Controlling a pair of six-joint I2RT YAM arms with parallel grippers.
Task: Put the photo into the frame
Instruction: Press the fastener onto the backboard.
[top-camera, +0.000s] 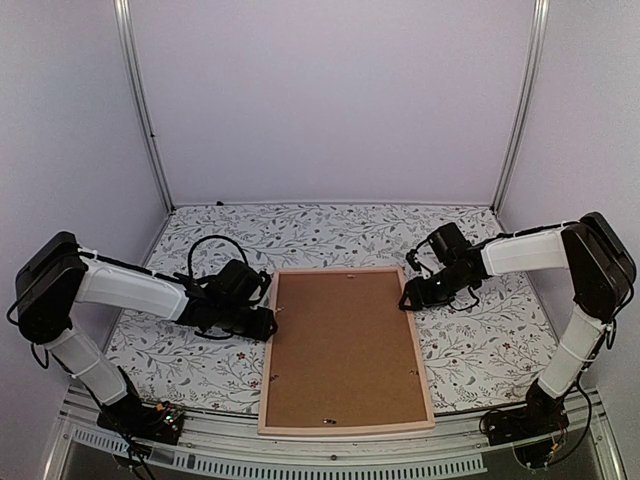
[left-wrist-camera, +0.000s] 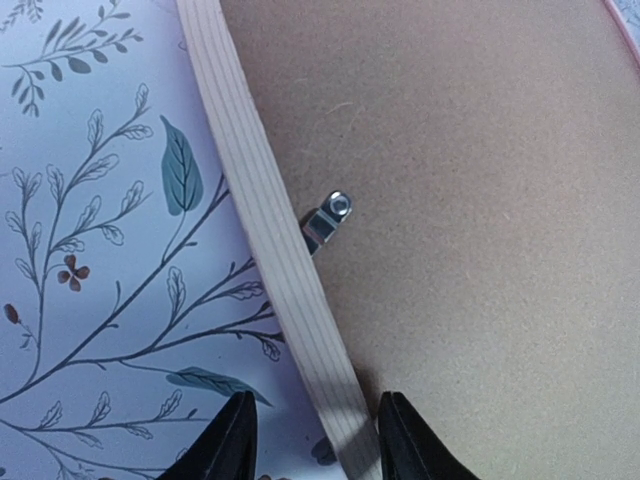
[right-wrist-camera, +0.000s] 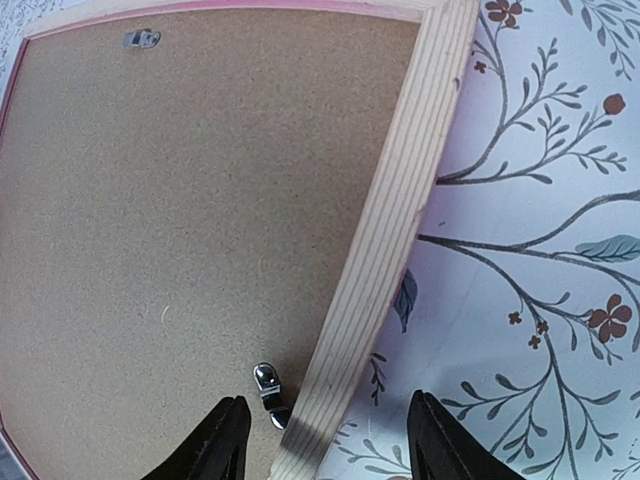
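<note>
The frame (top-camera: 270, 350) lies face down in the middle of the table, its pale wood rails around a plain brown backing board (top-camera: 345, 345). The photo is hidden. My left gripper (top-camera: 268, 322) is open, its fingers straddling the frame's left rail (left-wrist-camera: 270, 250) near a metal clip (left-wrist-camera: 325, 222). My right gripper (top-camera: 408, 297) is open, its fingers straddling the right rail (right-wrist-camera: 385, 250) by another metal clip (right-wrist-camera: 268, 388). A third clip (right-wrist-camera: 142, 39) shows at the top of the board.
The table is covered by a floral cloth (top-camera: 480, 340). White walls with metal posts (top-camera: 145, 110) enclose the back and sides. The frame's near rail (top-camera: 345, 427) reaches the table's front edge.
</note>
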